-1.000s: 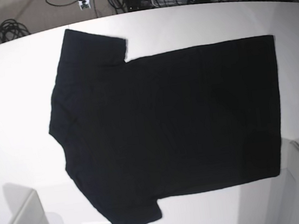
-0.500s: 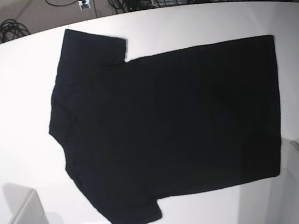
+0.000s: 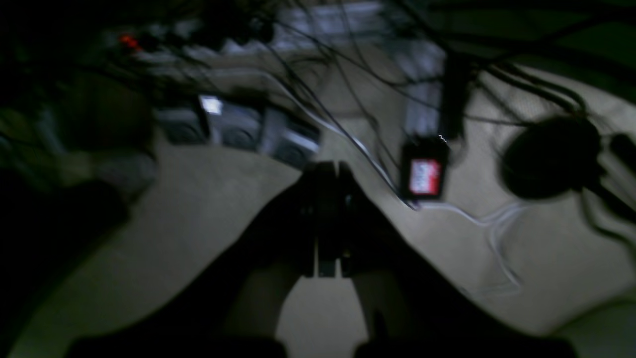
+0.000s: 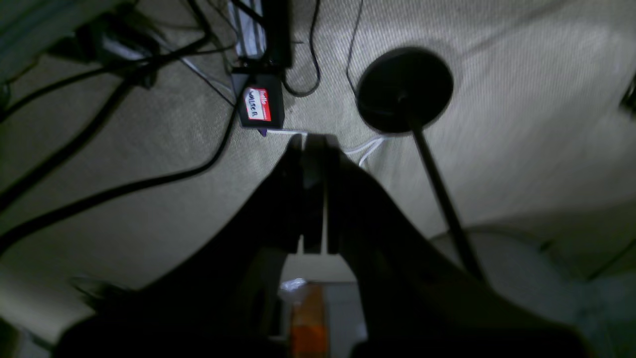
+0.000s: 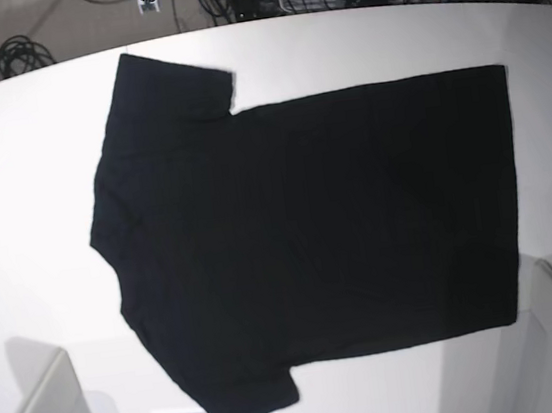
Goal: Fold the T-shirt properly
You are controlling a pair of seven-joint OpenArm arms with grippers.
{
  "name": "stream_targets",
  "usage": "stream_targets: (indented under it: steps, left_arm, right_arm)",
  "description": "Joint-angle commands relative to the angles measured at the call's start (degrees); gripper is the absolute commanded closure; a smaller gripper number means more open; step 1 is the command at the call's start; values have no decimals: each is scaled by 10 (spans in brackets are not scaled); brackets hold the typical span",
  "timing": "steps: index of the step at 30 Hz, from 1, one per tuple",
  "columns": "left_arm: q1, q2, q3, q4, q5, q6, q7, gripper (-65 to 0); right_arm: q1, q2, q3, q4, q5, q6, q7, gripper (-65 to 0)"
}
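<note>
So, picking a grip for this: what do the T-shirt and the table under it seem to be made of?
T-shirt: soft matte black cloth, likely cotton knit; it lies limp with faint wrinkles. Table: smooth white hard surface, perhaps laminate; slight sheen, material uncertain.

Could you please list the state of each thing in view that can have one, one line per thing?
T-shirt: spread flat and unfolded on the white table, plain black side up, both sleeves out, nothing touching it.
Left gripper: shut, empty, above the floor cables, off the table.
Right gripper: shut, empty, pointing at the carpeted floor, off the table.
</note>
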State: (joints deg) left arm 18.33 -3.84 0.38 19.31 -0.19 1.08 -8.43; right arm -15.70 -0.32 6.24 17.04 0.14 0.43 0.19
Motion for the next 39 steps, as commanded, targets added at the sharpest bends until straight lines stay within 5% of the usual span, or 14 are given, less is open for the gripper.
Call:
stream_targets:
  steps: [1, 6, 15, 19, 25, 32, 39]
  left_arm:
    - [34, -10, -2, 37, -1, 0, -2, 0]
    - [160, -41, -5, 213, -14, 0, -4, 0]
    - [367, -137, -4, 533, -235, 0, -5, 0]
    - [447, -166, -11, 666, -245, 0, -5, 0]
    - [518, -161, -96, 826, -245, 0, -4, 0]
    - [541, -160, -143, 926, -245, 0, 1, 0]
    - [508, -133, -156, 923, -246, 0, 3, 0]
  right_arm:
    - [-26, 4, 14, 23, 0, -5, -1, 0]
    - [-130, 3, 43, 167, 0, -4, -8, 0]
    - [-307, -37, 85, 518, 43, -4, -95, 0]
    - [-362, -44, 125, 686, 97, -4, -165, 0]
    - [-411, -44, 170, 905, 186, -4, -219, 0]
    - [-356, -30, 188, 991, 301, -1, -235, 0]
    - [-270, -3, 217, 982, 494, 144, -329, 0]
